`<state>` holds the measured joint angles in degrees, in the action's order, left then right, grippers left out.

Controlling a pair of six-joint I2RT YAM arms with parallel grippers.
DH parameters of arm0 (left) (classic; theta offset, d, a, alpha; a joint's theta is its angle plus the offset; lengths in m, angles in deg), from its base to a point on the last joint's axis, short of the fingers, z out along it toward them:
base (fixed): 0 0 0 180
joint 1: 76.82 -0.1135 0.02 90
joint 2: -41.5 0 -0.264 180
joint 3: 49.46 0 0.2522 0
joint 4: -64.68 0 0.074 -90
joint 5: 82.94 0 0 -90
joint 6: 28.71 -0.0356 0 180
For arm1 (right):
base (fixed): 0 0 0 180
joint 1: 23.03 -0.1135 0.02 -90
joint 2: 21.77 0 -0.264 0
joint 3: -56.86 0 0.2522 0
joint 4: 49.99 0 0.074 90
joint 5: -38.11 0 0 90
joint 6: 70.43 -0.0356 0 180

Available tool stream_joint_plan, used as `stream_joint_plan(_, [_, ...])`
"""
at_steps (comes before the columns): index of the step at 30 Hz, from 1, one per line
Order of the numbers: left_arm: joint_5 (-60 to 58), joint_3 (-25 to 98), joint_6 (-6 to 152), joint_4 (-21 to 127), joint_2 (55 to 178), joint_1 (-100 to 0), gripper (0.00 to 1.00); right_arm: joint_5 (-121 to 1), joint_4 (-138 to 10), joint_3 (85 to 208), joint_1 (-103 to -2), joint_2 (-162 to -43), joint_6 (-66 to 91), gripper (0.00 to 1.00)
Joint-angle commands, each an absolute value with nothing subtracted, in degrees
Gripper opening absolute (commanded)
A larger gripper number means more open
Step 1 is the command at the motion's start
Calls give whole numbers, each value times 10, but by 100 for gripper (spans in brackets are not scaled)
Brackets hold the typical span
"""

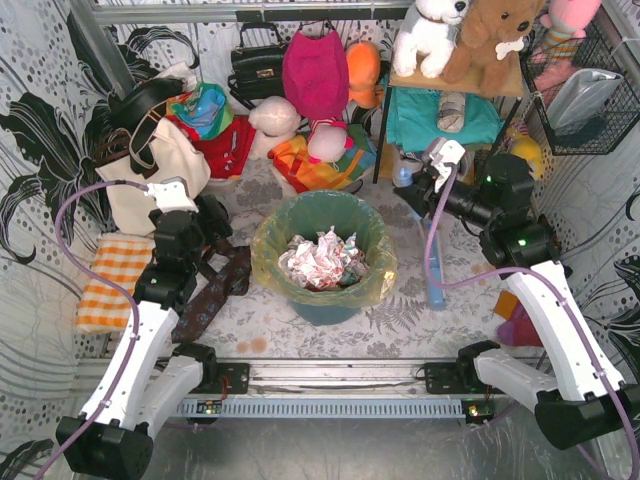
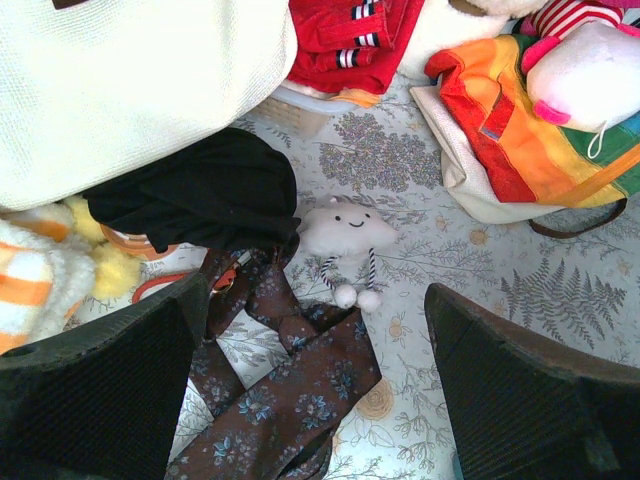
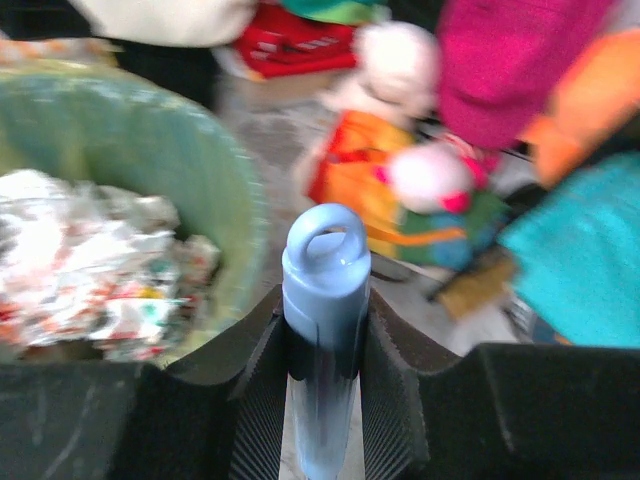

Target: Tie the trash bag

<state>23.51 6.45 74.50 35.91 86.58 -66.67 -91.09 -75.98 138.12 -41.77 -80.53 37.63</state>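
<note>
The trash bag (image 1: 382, 278) is thin yellow plastic lining a teal bin (image 1: 325, 308), its rim folded over the edge. Crumpled paper (image 1: 320, 258) fills it. The bag also shows blurred in the right wrist view (image 3: 150, 150), at the left. My right gripper (image 1: 412, 190) is to the right of the bin; in its wrist view (image 3: 325, 335) it is shut on a light blue handle (image 3: 325, 265) with a loop end. My left gripper (image 1: 213, 228) is left of the bin, open and empty (image 2: 318, 300) above a brown floral strap (image 2: 300, 390).
The blue handle (image 1: 434, 270) is held above the floor right of the bin. A cream tote (image 1: 150, 170), black cloth (image 2: 200, 190), a small cloud toy (image 2: 345, 230), plush toys and coloured bags (image 1: 315, 160) crowd the back. An orange checked cloth (image 1: 115, 275) lies at the left.
</note>
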Motion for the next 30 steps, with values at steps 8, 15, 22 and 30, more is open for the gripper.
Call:
stream_joint_plan(8, [234,58,749,384,866,-664,98,-305,-604,1363,-416,-777,374,0])
stream_joint_plan(15, [235,57,749,383,862,-664,98,-172,-573,1434,-358,-874,274,0])
stream_joint_plan(22, [236,55,749,384,858,-664,98,-191,-641,1540,-299,-967,169,0])
stream_joint_plan(30, [235,56,749,384,858,-664,98,-196,-615,1571,-271,-1030,175,0])
